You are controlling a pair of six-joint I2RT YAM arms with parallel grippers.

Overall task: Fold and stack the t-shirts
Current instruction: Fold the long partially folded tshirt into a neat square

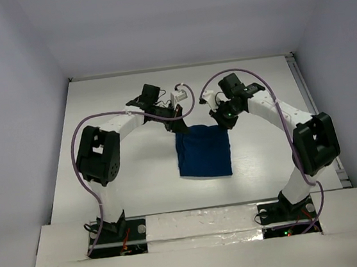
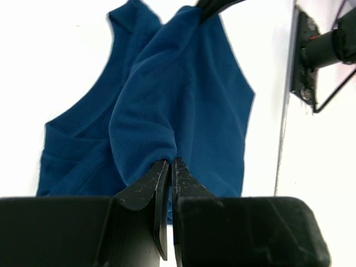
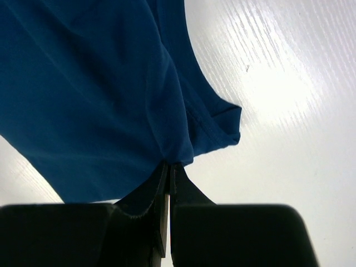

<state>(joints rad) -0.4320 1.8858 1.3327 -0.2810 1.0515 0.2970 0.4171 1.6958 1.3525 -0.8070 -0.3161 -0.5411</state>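
One dark navy blue t-shirt (image 1: 204,152) lies in the middle of the white table (image 1: 134,196) as a rough rectangle; its print is hidden. My left gripper (image 1: 179,128) is shut on the shirt's far left corner, and cloth bunches at its tips in the left wrist view (image 2: 170,161). My right gripper (image 1: 222,124) is shut on the far right corner, where a hemmed edge hangs from its tips in the right wrist view (image 3: 169,164). Both far corners are lifted a little; the near edge rests on the table. The shirt also shows in both wrist views (image 2: 189,100) (image 3: 94,94).
Grey walls close in the table on the left, far and right sides. A raised white ledge (image 1: 195,225) at the near edge carries both arm bases. A metal rail (image 1: 313,102) runs along the table's right edge.
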